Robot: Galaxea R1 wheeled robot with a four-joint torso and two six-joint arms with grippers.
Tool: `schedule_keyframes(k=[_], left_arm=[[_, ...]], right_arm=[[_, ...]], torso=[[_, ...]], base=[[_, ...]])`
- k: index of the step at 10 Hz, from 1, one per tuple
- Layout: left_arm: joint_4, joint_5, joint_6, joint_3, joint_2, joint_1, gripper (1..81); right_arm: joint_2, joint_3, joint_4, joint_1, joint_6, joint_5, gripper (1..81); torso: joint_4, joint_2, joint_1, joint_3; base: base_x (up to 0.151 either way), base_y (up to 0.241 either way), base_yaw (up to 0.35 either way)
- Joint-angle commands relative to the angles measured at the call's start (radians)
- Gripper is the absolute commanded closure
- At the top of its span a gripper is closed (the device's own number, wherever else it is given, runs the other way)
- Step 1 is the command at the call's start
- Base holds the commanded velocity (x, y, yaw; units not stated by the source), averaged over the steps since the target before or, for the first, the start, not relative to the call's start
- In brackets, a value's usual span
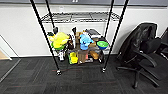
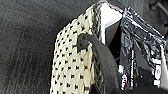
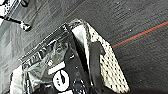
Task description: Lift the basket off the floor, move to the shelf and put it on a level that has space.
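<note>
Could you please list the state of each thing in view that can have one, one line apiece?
Woven beige wicker basket: raised off the dark grey carpet floor, black-and-white things inside, dark handle up against its side.
Tall black wire shelf: upright on casters, against the wall.
Grey wire-grid level: bare.
Lower tier: crowded with colourful toys and a green bowl.
Black office chair: unoccupied, right of the shelf.
</note>
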Motion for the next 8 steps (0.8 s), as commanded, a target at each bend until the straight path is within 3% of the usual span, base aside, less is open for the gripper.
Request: schedule_keyframes(k=[1,6,7,8], left_arm=[[0.0,0.041,-0.004,0.104,-0.053,-0.085,81.1],[-0.007,0.045,-0.005,0.117,-0.06,-0.12,81.1],[-0.013,0.057,-0.005,0.119,-0.057,-0.134,81.1],[-0.015,0.07,-0.005,0.119,-0.054,-0.142,81.1]], right_arm=[[-0.015,0.055,0.013,0.098,0.013,-0.045,81.1],[-0.015,0.087,-0.006,0.161,0.01,-0.12,81.1],[-0.018,0.091,-0.006,0.171,0.01,-0.125,81.1],[-0.026,0.099,-0.006,0.169,0.012,-0.124,81.1]], torso=[[0.0,0.1,-0.064,0.082],[0.0,0.262,-0.17,0.195],[0.0,0.296,-0.193,0.147],[0.0,0.324,-0.211,0.159]], base=[[0.0,0.0,0.0],[0.0,0.0,0.0],[0.0,0.0,0.0],[0.0,0.0,0.0]])
